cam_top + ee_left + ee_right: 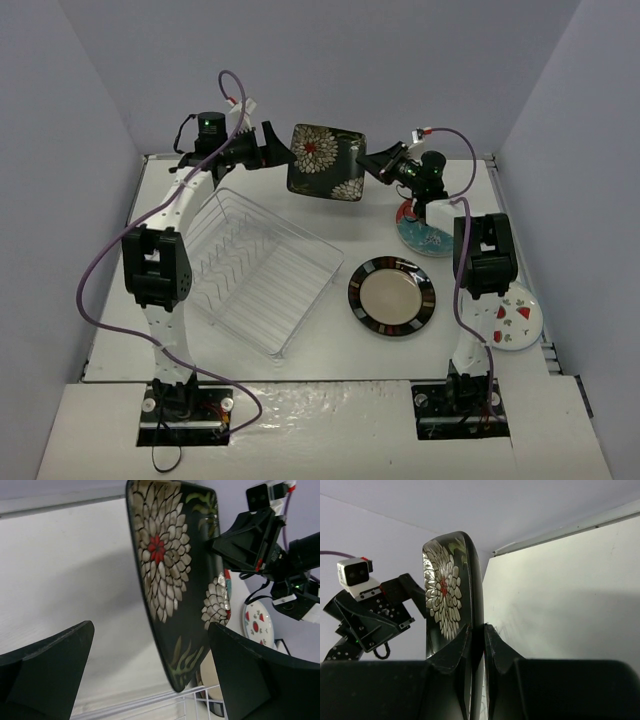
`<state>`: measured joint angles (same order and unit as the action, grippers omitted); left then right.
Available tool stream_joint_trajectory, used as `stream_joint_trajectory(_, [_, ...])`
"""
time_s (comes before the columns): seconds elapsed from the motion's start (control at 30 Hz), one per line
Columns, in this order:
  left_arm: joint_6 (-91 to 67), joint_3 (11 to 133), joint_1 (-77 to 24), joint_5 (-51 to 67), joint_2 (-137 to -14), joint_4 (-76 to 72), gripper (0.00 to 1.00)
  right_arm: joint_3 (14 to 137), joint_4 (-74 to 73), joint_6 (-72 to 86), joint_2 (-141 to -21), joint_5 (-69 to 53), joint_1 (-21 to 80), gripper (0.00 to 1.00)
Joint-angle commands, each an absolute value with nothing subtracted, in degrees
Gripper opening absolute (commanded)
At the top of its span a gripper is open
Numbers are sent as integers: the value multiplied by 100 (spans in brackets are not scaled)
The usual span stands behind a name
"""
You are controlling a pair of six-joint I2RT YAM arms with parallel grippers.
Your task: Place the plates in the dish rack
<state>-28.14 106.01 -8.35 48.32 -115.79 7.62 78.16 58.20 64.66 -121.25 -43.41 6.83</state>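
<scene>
Pinched only at its rim by the right gripper (366,160), the black square plate (326,162) hangs above the far edge of the table (330,350) beside the wide-spread left gripper (278,150), and could slip and smash short of the dish rack (262,268) if released early

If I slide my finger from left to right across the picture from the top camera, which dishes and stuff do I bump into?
dish rack → square black flower plate, held up in the air → round plate with the striped rim → white plate with red shapes
</scene>
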Motion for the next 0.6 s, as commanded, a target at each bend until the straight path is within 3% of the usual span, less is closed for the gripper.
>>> stream_joint_trajectory(0.0, [-3381, 10986, -906, 5652, -11484, -585, 97, 7936, 6929, 6824, -11437, -4680, 780, 0])
stream_joint_trajectory(0.23, [-3551, 11231, -989, 5950, -11750, -804, 96, 7945, 6900, 6791, -11356, -4834, 903, 0])
stream_joint_trajectory(0.4, [-3903, 11311, -993, 6278, -11948, -1147, 71, 7847, 6975, 6798, -11243, -4836, 923, 0])
stream_joint_trajectory(0.57, [-4077, 11074, -1013, 6335, -11899, -1470, 68, 7825, 7207, 6981, -11220, -4860, 946, 0])
